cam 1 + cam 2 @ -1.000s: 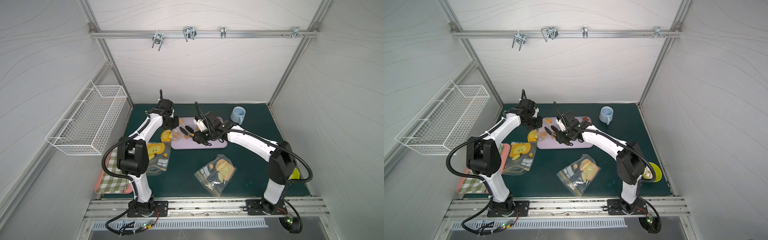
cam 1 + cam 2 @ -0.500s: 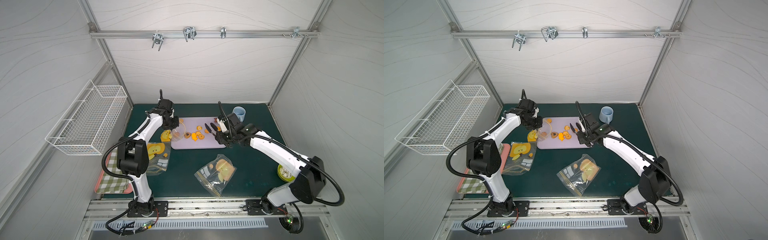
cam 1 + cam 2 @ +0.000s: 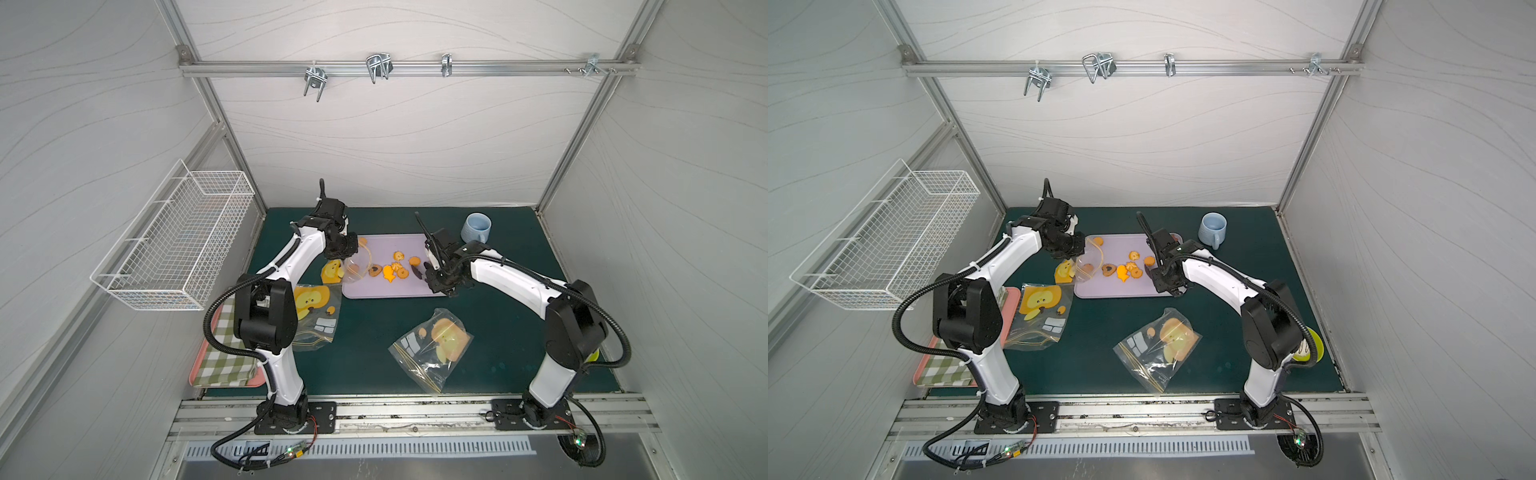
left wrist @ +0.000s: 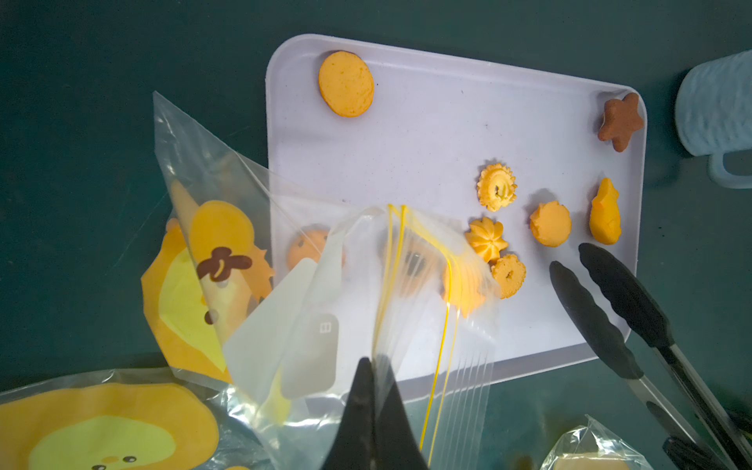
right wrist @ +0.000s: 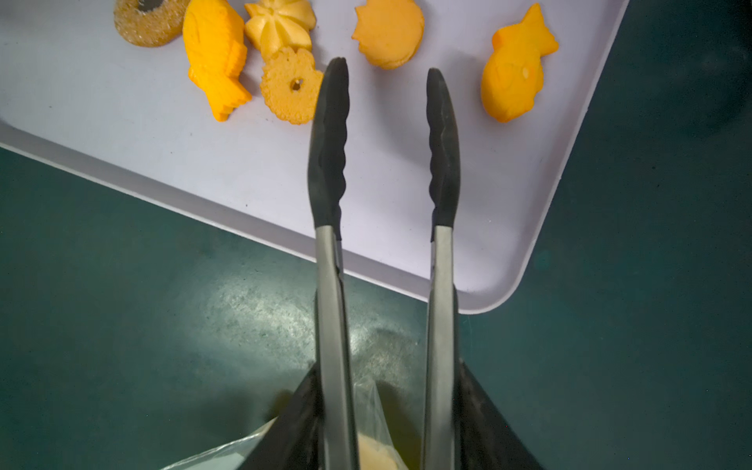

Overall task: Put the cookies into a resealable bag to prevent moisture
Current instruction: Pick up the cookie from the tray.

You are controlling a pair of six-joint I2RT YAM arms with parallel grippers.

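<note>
Several orange and golden cookies (image 3: 395,266) lie on a lavender tray (image 3: 395,291); a dark star cookie (image 4: 620,120) sits in its far corner. My left gripper (image 4: 374,362) is shut on the rim of a clear resealable bag (image 4: 309,285) with a yellow zip line. It holds the bag's mouth up over the tray's left edge. A few cookies show blurred through the plastic. My right gripper (image 5: 388,366) is shut on black-tipped metal tongs (image 5: 329,142). The tong tips stand apart and empty above the tray's right part, between a round cookie (image 5: 388,32) and a ring cookie (image 5: 291,87).
A pale blue mug (image 3: 477,226) stands behind the tray's right corner. Two more printed bags lie on the green mat, one in front of the tray (image 3: 432,345) and one by the left arm (image 3: 313,316). A checked cloth (image 3: 220,361) and a wire basket (image 3: 178,245) are at the left.
My right arm has carried the tongs from the bag's mouth at the tray's left over to the tray's right side. The left gripper and bag have stayed put.
</note>
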